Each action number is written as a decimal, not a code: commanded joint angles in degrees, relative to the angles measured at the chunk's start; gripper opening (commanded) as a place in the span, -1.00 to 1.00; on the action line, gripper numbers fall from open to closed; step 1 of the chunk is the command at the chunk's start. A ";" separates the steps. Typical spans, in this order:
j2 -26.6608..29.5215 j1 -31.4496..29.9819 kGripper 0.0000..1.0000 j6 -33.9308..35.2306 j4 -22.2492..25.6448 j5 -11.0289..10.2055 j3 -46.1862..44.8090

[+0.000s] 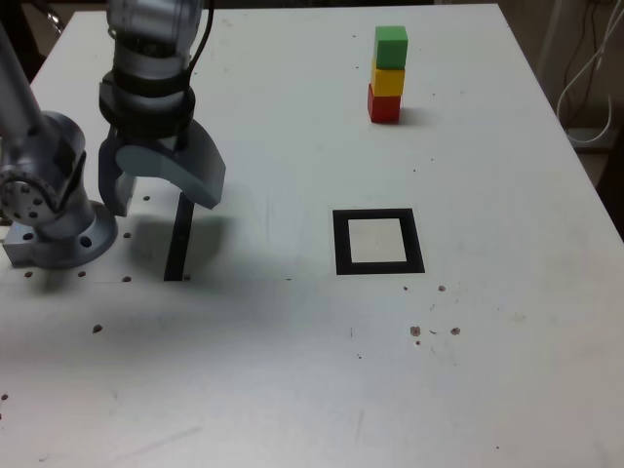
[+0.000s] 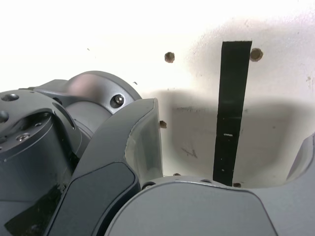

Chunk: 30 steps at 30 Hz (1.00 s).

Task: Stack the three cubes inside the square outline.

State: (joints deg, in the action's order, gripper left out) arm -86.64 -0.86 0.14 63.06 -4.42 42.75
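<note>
green-yellow-red cube stack (image 1: 387, 74) well beyond empty square outline (image 1: 378, 242); open fingers (image 1: 119, 190) over black strip (image 1: 179, 240)

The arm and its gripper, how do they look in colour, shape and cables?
The arm is silver-grey metal with rounded joints and black bands at the wrist; a black cable runs along it. The gripper has two broad, curved dark blue-grey fingers. Its round base shows screw holes.

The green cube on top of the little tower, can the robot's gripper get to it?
Probably yes. The small green cube sits uncovered atop the yellow cube and red cube. The open grey gripper holds nothing, and bare white table lies between.
</note>
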 commanded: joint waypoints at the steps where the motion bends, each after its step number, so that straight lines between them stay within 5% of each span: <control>1: -0.12 -0.11 0.99 0.12 0.35 0.21 0.37; 20: 3.13 0.74 0.99 -1.95 1.76 1.47 1.22; 30: 3.91 3.93 0.98 -7.19 6.83 0.30 6.53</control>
State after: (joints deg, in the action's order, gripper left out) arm -82.74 2.36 -6.31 69.41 -3.81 48.50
